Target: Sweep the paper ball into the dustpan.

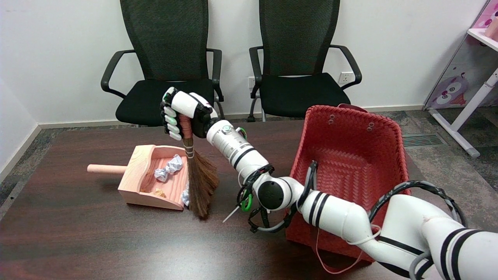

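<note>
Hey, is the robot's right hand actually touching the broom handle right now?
Touching. The head view shows the right hand with its fingers wrapped around the broom handle, holding it upright beside the dustpan.

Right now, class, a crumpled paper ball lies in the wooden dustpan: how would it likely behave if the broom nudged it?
The paper ball looks crumpled and airy, so probably very light and easily shifted. Its creased, uneven shape suggests it would tumble rather than roll far. The dustpan walls would likely stop it; the broom bristles look soft enough to bend.

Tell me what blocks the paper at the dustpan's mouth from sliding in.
Nothing visible: the broom, held by the right robot hand, presses that paper ball at the dustpan mouth; other paper balls sit deeper inside.
</note>
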Robot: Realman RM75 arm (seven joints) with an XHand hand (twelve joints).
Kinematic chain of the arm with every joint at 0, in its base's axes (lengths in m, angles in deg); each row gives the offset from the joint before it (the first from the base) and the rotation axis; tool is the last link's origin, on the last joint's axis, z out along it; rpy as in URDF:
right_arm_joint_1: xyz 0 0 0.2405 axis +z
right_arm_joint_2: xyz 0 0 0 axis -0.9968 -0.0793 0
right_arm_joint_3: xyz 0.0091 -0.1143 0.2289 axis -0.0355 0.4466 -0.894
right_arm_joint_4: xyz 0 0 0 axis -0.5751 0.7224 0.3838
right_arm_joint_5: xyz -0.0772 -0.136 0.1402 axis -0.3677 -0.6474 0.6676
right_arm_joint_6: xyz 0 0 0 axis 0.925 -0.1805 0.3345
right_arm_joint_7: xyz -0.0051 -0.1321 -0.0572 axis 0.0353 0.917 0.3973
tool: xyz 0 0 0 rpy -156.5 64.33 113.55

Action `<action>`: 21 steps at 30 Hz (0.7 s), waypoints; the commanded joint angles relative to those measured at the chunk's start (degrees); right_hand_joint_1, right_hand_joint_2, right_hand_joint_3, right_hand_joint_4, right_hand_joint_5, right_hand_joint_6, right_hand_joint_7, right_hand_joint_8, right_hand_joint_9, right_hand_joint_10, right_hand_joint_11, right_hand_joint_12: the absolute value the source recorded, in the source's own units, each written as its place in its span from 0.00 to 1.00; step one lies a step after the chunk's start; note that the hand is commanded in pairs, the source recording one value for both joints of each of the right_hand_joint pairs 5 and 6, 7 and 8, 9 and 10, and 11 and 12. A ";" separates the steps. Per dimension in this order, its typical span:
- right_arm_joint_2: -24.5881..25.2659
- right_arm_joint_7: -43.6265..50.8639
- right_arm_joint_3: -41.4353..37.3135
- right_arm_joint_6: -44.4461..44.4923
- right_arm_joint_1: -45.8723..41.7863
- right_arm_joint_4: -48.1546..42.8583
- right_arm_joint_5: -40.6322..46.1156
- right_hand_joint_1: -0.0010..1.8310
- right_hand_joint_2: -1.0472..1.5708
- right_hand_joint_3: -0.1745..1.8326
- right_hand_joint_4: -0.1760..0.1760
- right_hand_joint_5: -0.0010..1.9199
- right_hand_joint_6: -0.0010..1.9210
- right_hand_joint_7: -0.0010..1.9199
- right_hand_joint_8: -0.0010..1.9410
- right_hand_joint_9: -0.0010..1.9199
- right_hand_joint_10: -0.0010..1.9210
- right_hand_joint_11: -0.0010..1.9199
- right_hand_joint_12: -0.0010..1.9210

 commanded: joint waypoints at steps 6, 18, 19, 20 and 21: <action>5.61 -30.58 3.22 -14.94 3.07 -11.08 2.11 0.40 0.70 0.93 0.48 1.00 1.00 1.00 0.99 1.00 1.00 1.00 1.00; 3.11 -47.76 4.72 -22.57 2.38 -7.96 1.14 0.42 0.73 0.90 0.47 1.00 1.00 1.00 0.99 1.00 1.00 1.00 1.00; 2.48 -47.78 4.81 -22.86 2.03 -6.82 1.14 0.42 0.73 0.90 0.47 1.00 1.00 1.00 0.99 1.00 1.00 1.00 1.00; 1.87 -47.78 4.81 -22.87 1.60 -5.45 1.14 0.42 0.73 0.90 0.47 1.00 1.00 1.00 0.99 1.00 1.00 1.00 1.00; 1.44 -47.78 4.81 -22.95 1.42 -4.82 1.14 0.42 0.73 0.90 0.47 1.00 1.00 1.00 0.99 1.00 1.00 1.00 1.00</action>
